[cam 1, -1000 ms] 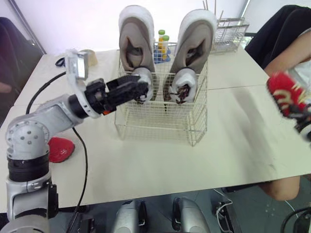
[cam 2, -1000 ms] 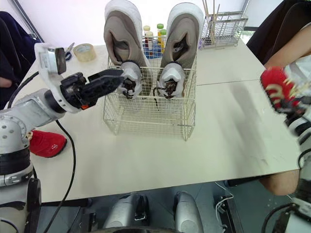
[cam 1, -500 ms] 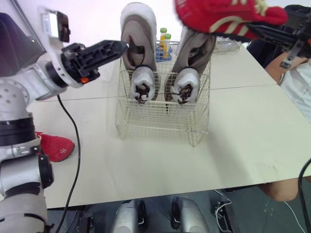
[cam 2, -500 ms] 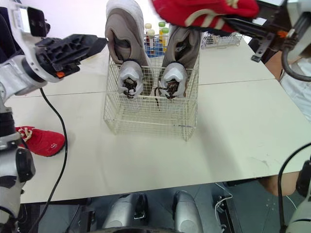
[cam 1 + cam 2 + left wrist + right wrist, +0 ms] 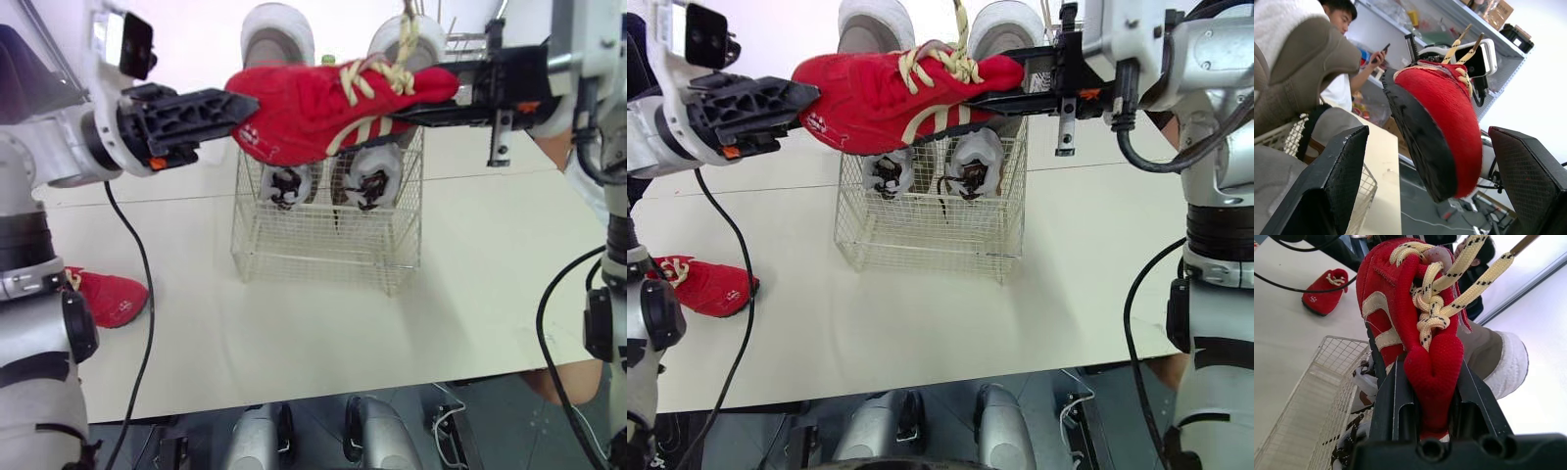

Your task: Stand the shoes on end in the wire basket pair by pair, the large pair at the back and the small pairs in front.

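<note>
The right gripper (image 5: 1430, 377) has swung the red shoe (image 5: 323, 113) across to the raised left gripper (image 5: 240, 106).

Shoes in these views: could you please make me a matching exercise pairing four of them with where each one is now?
Things:
1. raised red shoe
2. red shoe at the robot's left
3. large grey shoes
4. small white shoes

Places:
A. on end at the back of the wire basket
B. gripped at the heel by the right pincer
C. lying on the table
D. in the basket, before the large pair

Pairs: 1-B; 2-C; 3-A; 4-D
</note>
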Robot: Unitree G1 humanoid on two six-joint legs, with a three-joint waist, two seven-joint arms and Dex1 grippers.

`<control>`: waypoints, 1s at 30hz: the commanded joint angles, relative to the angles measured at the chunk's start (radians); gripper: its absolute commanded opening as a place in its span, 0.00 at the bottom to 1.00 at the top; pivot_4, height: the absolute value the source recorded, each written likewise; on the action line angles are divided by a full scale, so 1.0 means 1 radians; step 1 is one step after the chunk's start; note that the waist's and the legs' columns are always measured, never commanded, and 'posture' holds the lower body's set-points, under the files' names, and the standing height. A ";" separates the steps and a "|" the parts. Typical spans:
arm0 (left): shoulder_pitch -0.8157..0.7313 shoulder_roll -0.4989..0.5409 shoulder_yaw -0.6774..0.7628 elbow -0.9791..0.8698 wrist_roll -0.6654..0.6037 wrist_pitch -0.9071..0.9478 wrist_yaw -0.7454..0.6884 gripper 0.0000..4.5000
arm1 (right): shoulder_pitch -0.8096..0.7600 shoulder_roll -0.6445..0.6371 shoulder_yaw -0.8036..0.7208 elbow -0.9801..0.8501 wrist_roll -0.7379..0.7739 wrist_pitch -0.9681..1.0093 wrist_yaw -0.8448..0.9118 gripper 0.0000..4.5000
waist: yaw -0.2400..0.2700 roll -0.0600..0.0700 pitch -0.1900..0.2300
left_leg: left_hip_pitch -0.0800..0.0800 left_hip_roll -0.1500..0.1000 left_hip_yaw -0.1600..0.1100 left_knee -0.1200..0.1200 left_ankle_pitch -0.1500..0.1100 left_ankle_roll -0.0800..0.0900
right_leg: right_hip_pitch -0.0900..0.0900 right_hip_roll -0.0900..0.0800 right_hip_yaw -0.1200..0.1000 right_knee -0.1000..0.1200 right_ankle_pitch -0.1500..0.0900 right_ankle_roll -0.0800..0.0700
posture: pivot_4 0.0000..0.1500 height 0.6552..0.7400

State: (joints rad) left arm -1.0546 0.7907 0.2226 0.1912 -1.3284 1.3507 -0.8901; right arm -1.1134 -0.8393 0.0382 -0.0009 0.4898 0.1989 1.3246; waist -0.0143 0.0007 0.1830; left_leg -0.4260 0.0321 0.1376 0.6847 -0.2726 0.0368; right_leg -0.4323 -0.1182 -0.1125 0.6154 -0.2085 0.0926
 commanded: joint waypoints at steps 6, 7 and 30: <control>0.024 -0.017 0.043 -0.070 -0.032 0.036 0.023 0.50 | -0.024 0.022 -0.022 -0.043 -0.008 0.006 0.008 0.04 | 0.001 0.000 0.000 | 0.000 0.000 0.000 0.000 0.000 0.000 | 0.000 0.000 0.000 0.001 0.000 0.000 | 1.00 1.00; 0.027 -0.020 0.047 -0.074 -0.036 0.039 0.027 0.41 | -0.025 0.024 -0.023 -0.048 -0.008 0.012 0.004 0.04 | 0.001 0.000 0.000 | 0.000 0.000 0.000 0.000 0.000 0.000 | 0.000 0.000 0.000 0.001 0.000 0.000 | 1.00 1.00; 0.272 -0.283 0.287 -0.365 -0.385 -0.295 0.556 0.07 | -0.043 0.037 -0.537 0.135 0.630 1.045 -0.502 0.98 | 0.003 -0.002 -0.001 | 0.001 0.000 -0.001 0.000 0.000 0.000 | 0.002 -0.002 0.000 0.000 0.001 -0.002 | 1.00 1.00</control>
State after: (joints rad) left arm -0.7858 0.5265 0.4874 -0.1116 -1.6564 1.1298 -0.3741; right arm -1.1748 -0.8388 -0.4300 0.1539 1.0363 1.1906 0.9341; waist -0.0109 -0.0011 0.1818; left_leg -0.4245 0.0319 0.1368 0.6848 -0.2727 0.0363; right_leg -0.4307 -0.1206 -0.1122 0.6156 -0.2070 0.0902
